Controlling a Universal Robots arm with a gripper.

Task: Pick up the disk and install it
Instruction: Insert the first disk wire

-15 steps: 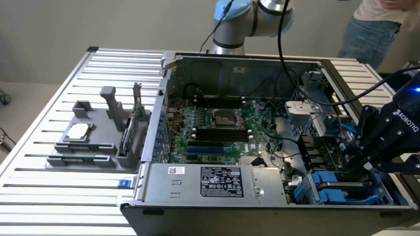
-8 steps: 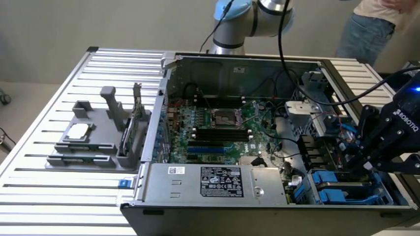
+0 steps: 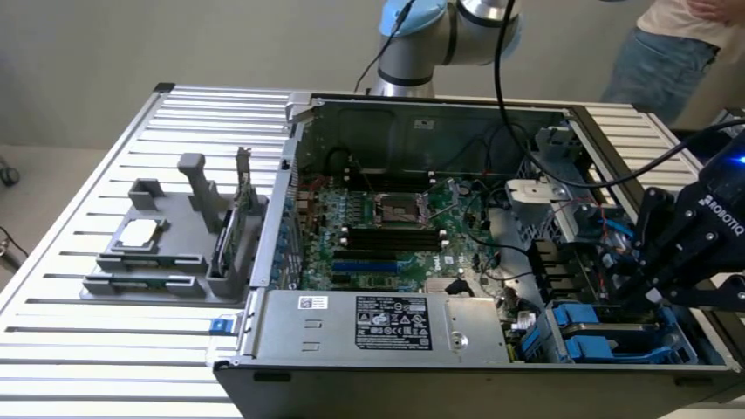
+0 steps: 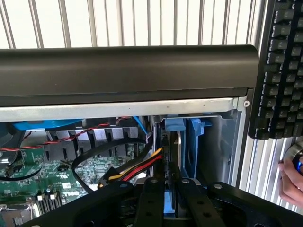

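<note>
- Your black robot gripper hung over the drive bay corner of the open grey metal computer case, at the exterior view's right.
- In the wrist view, the gripper's two black fingers stood close together on either side of an upright, thin, blue-edged slab: the flat disk in its blue plastic carrier, seen edge-on.
- The fingers were opening at the disk, though the contact itself was partly hidden.
- The disk sat straight between the fingers, its long axis pointing away from the gripper into the bay of blue plastic rails just beyond it.
- Only its narrow edge showed: a dark strip with blue plastic beside it. No label face was visible.
- Red, yellow and black cables lay just beside the disk's path, near the green motherboard.
- The case rested on a slatted metal desk; a person's hand was near a black keyboard.
</note>
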